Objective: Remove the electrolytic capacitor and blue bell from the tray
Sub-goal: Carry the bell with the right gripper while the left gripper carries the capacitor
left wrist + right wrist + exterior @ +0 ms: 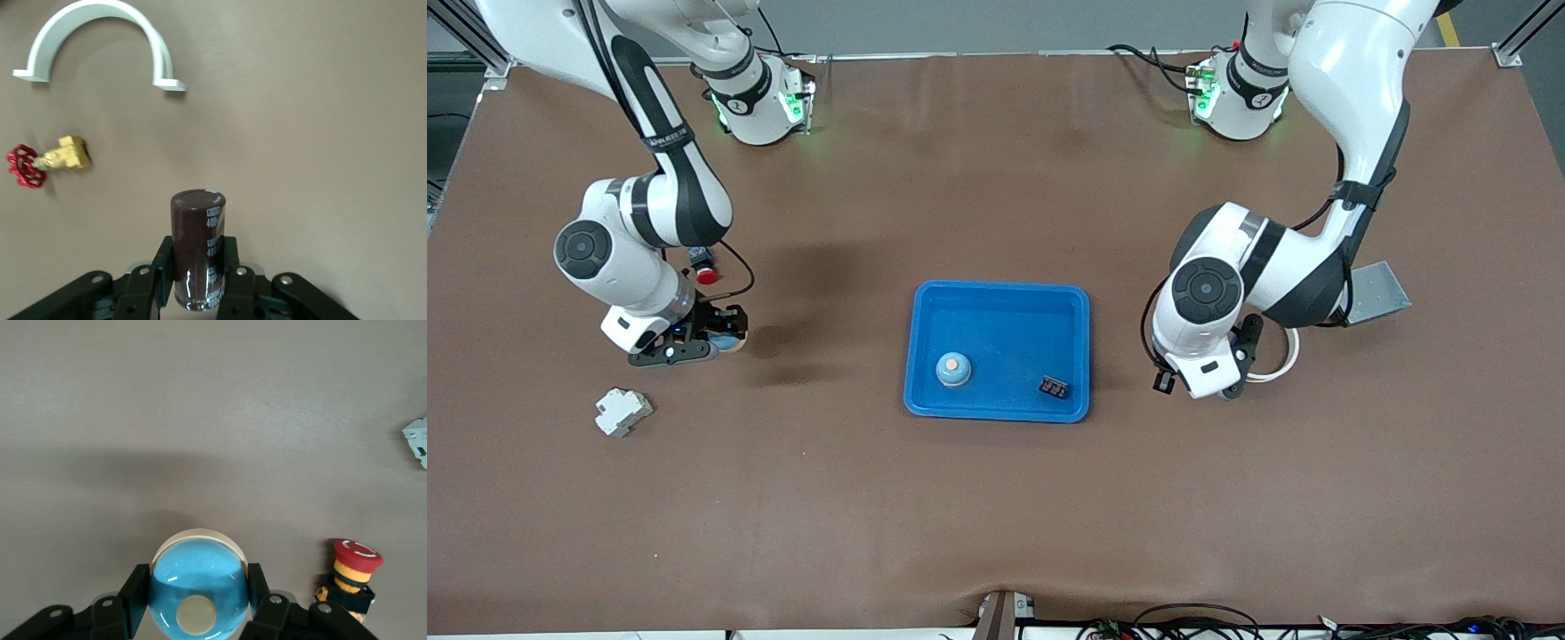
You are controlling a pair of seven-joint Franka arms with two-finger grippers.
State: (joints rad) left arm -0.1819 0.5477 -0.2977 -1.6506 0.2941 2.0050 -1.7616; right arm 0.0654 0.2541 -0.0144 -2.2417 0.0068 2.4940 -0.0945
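We see a brown table [996, 498] with a blue tray [927, 307] at its middle, already holding a bell [953, 369] and a small dark part [1054, 387]. Our right gripper [199, 607] clamps a blue bell [199, 587] above the table at its end; our left gripper [199, 283] clamps a brown capacitor [198, 247] at its own end.

Robotics lab: two white robot arms [649, 213] bolted along a brown-matted worktop [996, 498], aluminium framing [480, 44] beside it, cables [1192, 618] along its edge.
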